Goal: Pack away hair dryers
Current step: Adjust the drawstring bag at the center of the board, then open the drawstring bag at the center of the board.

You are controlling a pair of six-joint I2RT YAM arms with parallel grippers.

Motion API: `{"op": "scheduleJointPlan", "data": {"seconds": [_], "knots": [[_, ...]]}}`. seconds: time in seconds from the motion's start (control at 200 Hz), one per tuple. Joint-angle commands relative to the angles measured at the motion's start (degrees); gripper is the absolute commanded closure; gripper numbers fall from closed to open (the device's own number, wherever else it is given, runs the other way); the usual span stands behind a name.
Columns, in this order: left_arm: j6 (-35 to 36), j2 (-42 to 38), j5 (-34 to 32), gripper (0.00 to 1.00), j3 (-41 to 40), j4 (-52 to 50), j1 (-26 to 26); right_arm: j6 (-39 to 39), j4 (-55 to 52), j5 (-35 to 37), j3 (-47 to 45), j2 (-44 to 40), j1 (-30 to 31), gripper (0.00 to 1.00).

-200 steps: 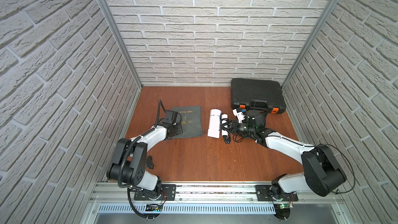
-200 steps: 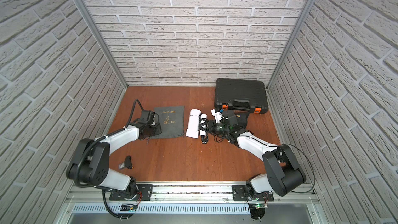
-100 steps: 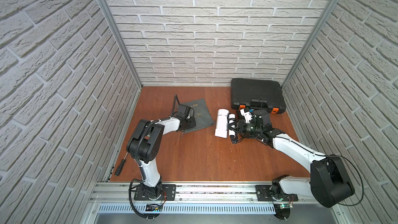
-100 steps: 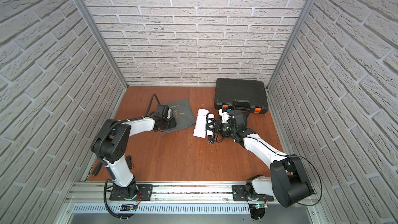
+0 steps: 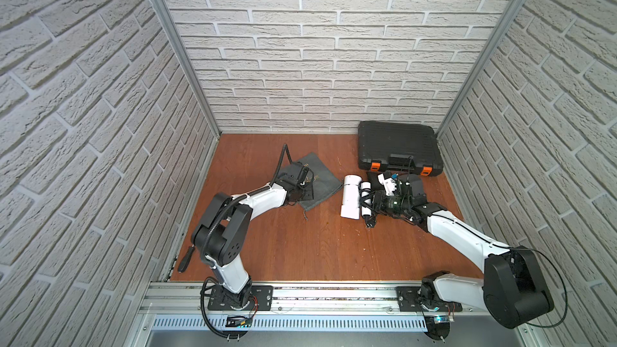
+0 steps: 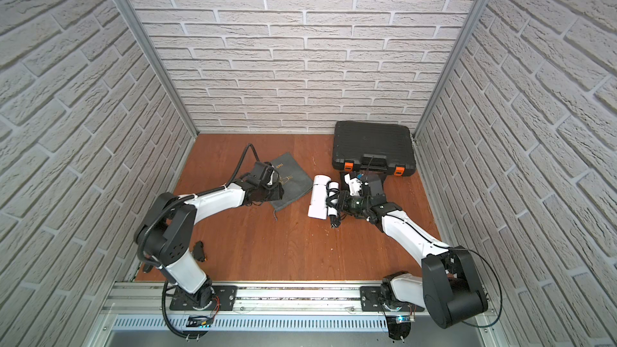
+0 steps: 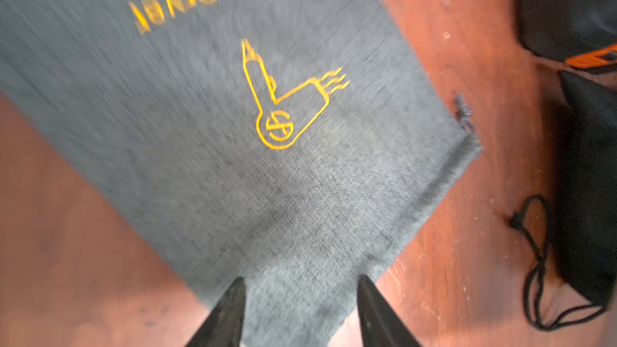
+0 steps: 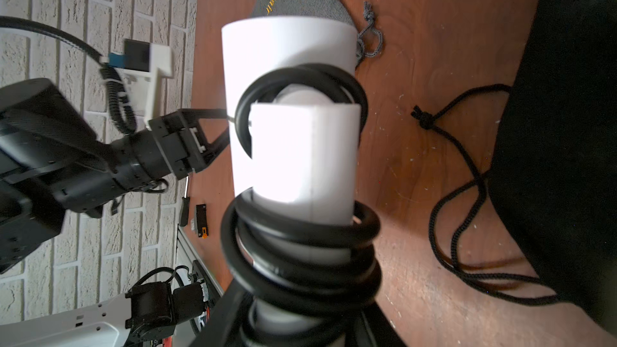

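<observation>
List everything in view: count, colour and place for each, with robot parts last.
hair dryer: one, white, black cord wound round its handle, mid-table
grey bag: one, grey with yellow print, flat beside the dryer
black bag: one, black, drawstring loose, before the case
hard case: one, black, orange latches, back corner
screwdriver: one, black handle, table edge
small part: one, black and orange, near left arm's base
table: one, reddish-brown
left gripper: black, open over grey bag
right gripper: black, gripping dryer's handle
</observation>
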Motion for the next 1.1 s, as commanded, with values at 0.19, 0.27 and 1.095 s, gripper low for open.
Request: {"op": "scheduleJointPlan", "data": {"seconds": [0.19, 0.27, 1.095], "knots": [[21.64, 5.38, -5.52, 0.47, 6.55, -11.29, -5.39, -3.55, 2.78, 0.10, -0.43, -2.47, -0.26, 0.97], [24.14, 6.39, -6.81, 0.47, 6.73, -11.45, -6.36, -4.19, 1.63, 0.72, -0.16, -2.97, -0.25, 0.98], [26.30, 10.46, -5.08, 0.83, 8.45, -9.56, -6.73, -4.75, 1.06, 0.91, -0.15, -2.15, -0.34, 0.98]]}}
